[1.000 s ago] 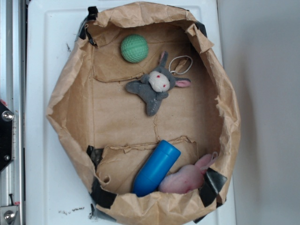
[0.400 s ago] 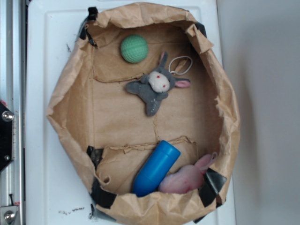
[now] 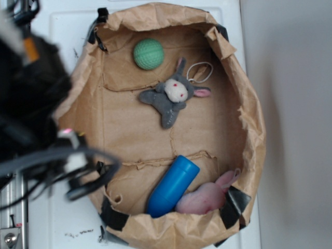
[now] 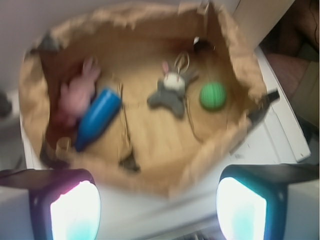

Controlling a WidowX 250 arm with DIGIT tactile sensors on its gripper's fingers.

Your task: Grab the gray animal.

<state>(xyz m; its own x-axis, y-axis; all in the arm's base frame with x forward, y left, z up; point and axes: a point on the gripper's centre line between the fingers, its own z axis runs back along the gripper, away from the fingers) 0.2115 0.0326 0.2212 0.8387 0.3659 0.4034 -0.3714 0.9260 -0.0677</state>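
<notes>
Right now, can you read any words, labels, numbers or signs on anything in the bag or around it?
None can be read. The bunny, green ball, blue cylinder, pink plush and paper bag carry no print. The small dark marks on the white board are scuffs, not letters. The wrist view is blurred.

A crumpled brown paper bag (image 3: 249, 119) lies open on a white surface (image 3: 52, 218), black tape at its corners. Inside: a green ball (image 3: 149, 53) near the top edge; a blue cylinder (image 3: 173, 185) at the bottom, tilted; a pale pink plush animal (image 3: 207, 196) touching the cylinder's right side.
</notes>
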